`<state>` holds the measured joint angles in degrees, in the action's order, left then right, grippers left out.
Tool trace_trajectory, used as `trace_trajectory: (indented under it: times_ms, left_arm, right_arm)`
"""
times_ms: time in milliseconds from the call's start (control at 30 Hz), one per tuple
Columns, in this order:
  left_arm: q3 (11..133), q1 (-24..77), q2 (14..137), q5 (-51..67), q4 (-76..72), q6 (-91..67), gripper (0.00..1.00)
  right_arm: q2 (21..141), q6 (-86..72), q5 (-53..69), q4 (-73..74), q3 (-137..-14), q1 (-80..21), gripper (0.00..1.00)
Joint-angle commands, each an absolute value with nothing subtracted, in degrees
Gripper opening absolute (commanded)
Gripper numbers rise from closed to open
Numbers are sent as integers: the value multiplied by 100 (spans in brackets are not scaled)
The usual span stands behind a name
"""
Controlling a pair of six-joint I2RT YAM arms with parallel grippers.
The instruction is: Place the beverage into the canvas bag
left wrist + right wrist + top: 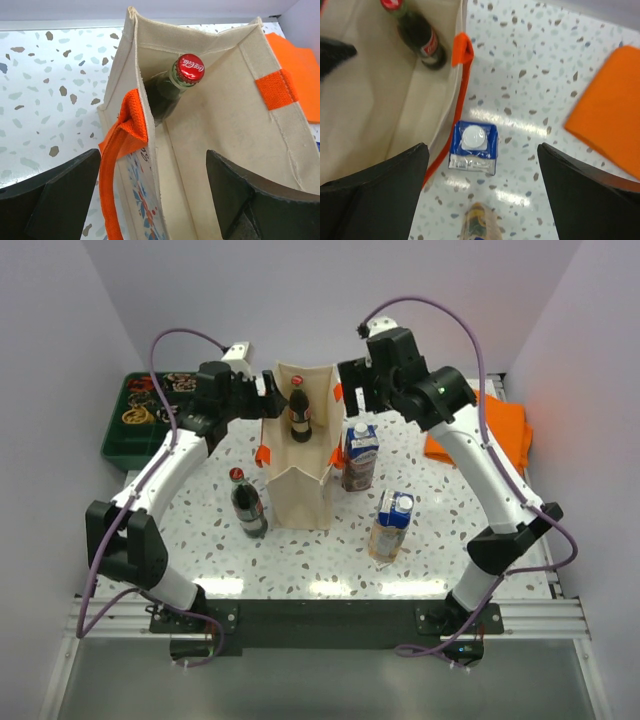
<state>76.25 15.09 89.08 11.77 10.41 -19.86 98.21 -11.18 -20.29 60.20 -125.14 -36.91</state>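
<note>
Just ahead of left gripper (152, 156): bottle (189, 70)

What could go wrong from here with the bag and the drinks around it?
1. The left fingers stand open on either side of the bag wall and its orange handle; pulling away sideways could snag the handle and tip the bag.
2. The bottle inside stands upright in a corner, so a jolt might topple it.
3. The blue carton stands close beside the bag, under the open right fingers; a low move could knock it over.
</note>
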Motion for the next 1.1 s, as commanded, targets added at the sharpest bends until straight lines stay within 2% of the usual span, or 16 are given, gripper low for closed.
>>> trace_trajectory:
  times_ms: [0,233,500,1067]
  left_arm:
    - [7699,1529,8499,1072,975,-1811,92]
    - [7796,1529,8376,871,1616,-1837,92]
    - [7515,1529,8112,668,1854,-1784,92]
    - [7277,1529,7910,686,2065,-1767,88]
  right_arm:
    - [9475,-1669,-1539,6477,-11893,-3709,92]
    - [9238,-1977,-1230,6416,-11242,-3709,89]
    - [9202,-1960,-1204,6153,-10706,-3700,96]
    - [9870,-1820,-853,5414,-10591,-3269,95]
